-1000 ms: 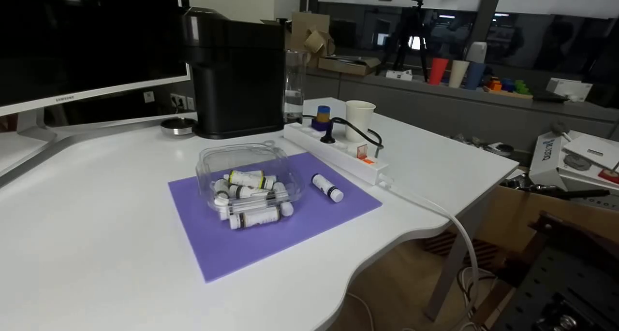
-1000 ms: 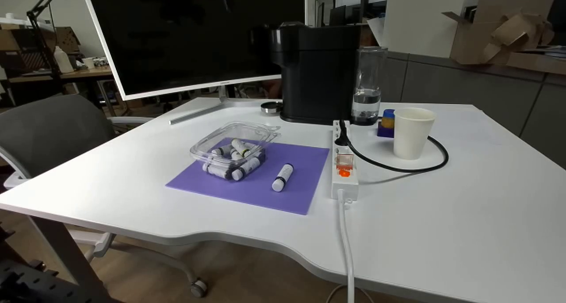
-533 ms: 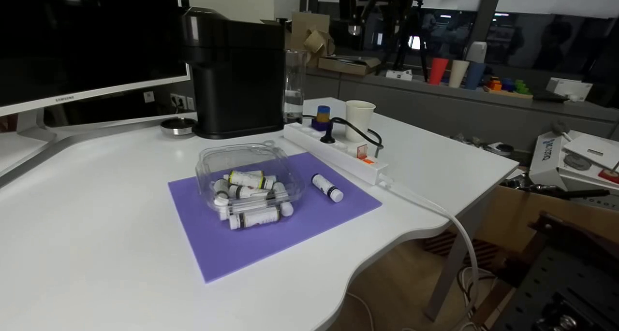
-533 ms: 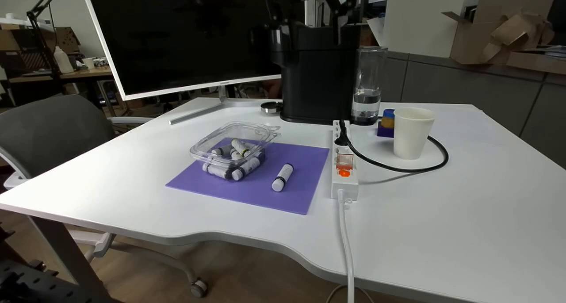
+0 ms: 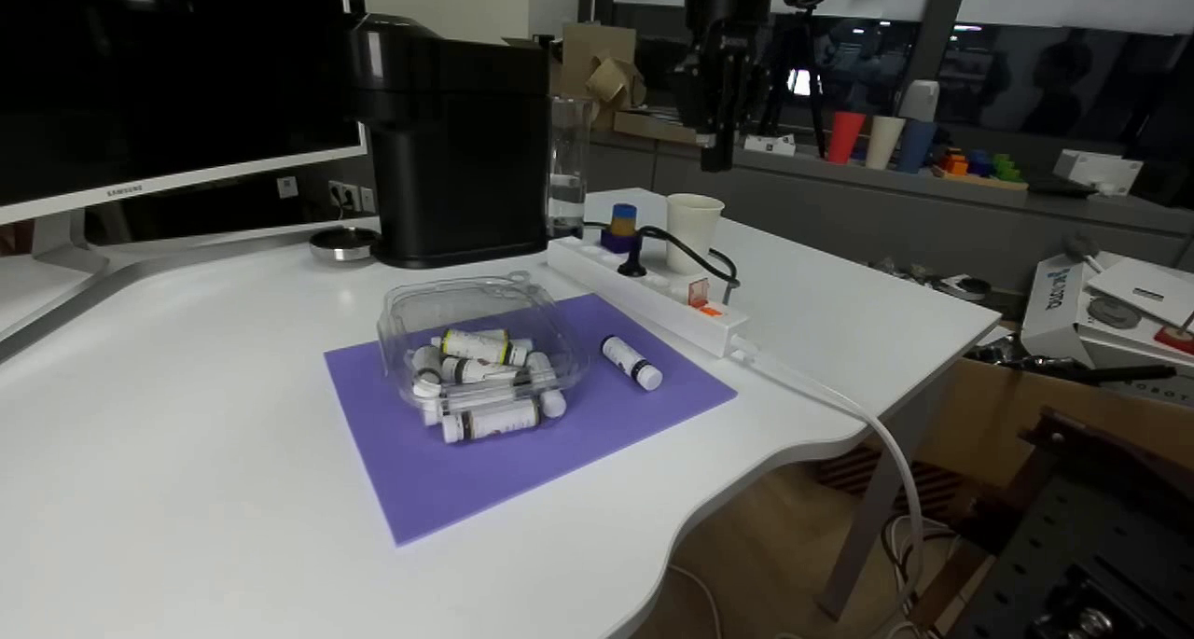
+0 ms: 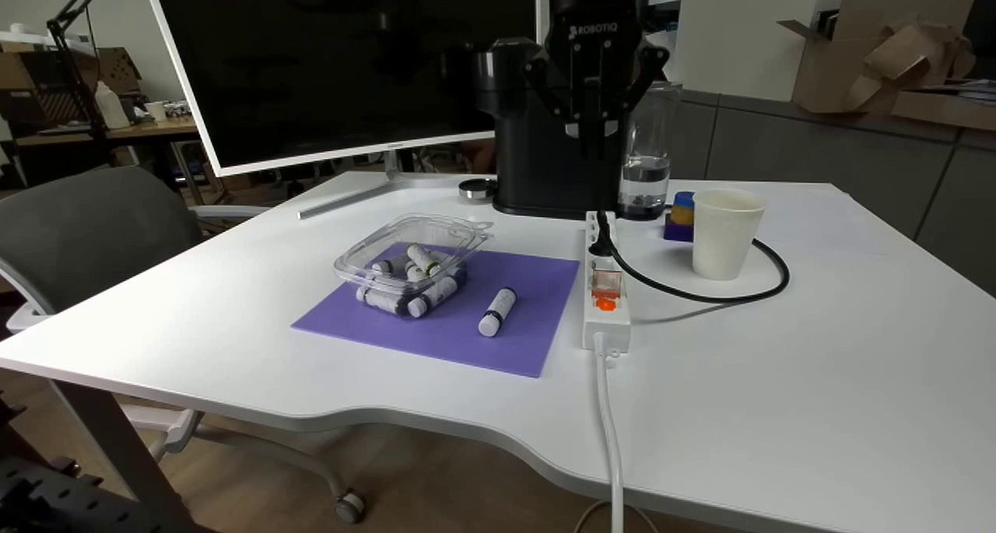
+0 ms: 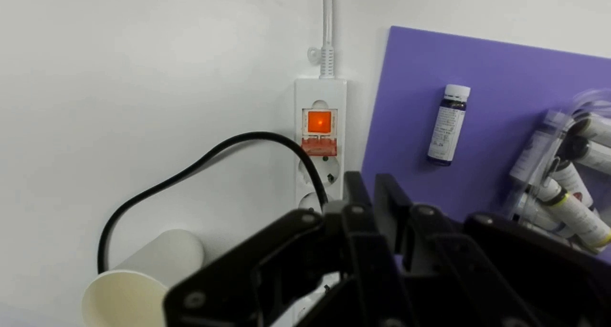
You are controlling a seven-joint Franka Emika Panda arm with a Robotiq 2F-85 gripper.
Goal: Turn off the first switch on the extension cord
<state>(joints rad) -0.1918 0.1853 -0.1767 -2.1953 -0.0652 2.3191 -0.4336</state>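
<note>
The white extension cord (image 6: pixel 607 324) lies on the table beside the purple mat, its socket strip visible in both exterior views. Near its white-cable end is an orange switch (image 7: pixel 319 121), which looks lit in the wrist view; its clear reddish cover (image 7: pixel 319 147) stands flipped up. High above the table hangs my gripper (image 5: pixel 717 157), well clear of the strip. In the wrist view the gripper (image 7: pixel 368 179) shows a narrow gap between its fingertips, with only purple mat seen through it. The fingers hide part of the strip's sockets there.
A black plug cable (image 7: pixel 210 155) arches over the strip towards a paper cup (image 6: pixel 725 233). A lone bottle (image 5: pixel 631 363) and a clear box (image 5: pixel 480 340) of bottles sit on the purple mat (image 5: pixel 522 490). A black coffee machine (image 6: pixel 560 136) stands behind.
My gripper has come down into the exterior views from above. Its jaws stood wide half a second ago and have drawn together to a narrow gap. The table objects have stayed put.
</note>
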